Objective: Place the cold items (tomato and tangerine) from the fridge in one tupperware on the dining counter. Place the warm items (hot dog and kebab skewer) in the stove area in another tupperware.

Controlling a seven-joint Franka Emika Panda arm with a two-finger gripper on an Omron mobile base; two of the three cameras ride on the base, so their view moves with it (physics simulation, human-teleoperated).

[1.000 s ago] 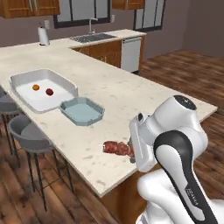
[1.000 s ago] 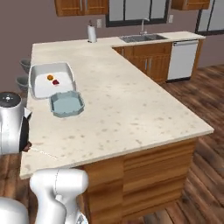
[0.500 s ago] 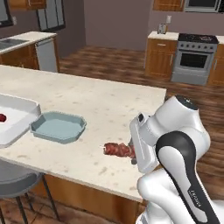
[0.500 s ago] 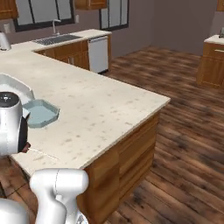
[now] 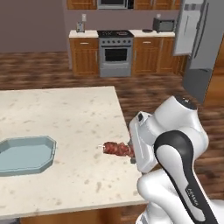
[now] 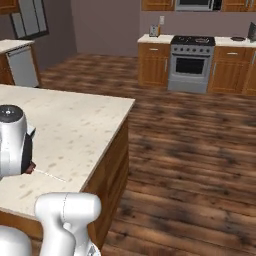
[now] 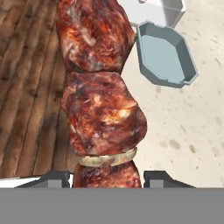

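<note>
- Since the earlier frames both base views have been swung round with the base: the white tray with the red and orange balls has passed out of the left base view, and the stove area (image 5: 114,51) and fridge (image 5: 197,41) have come into it.
- Fingers (image 7: 56,179) are seen clamped on the kebab skewer (image 7: 99,94), one tip at each side of its lower chunk.
- Skewer (image 5: 117,149) is held above the worktop (image 5: 74,118), near its right edge.
- Teal octagonal tupperware (image 5: 24,154) lies on the worktop, well apart to the skewer's left.
- A white tray's corner (image 7: 155,9) is seen just beyond the tupperware (image 7: 165,54) in the hand view.
</note>
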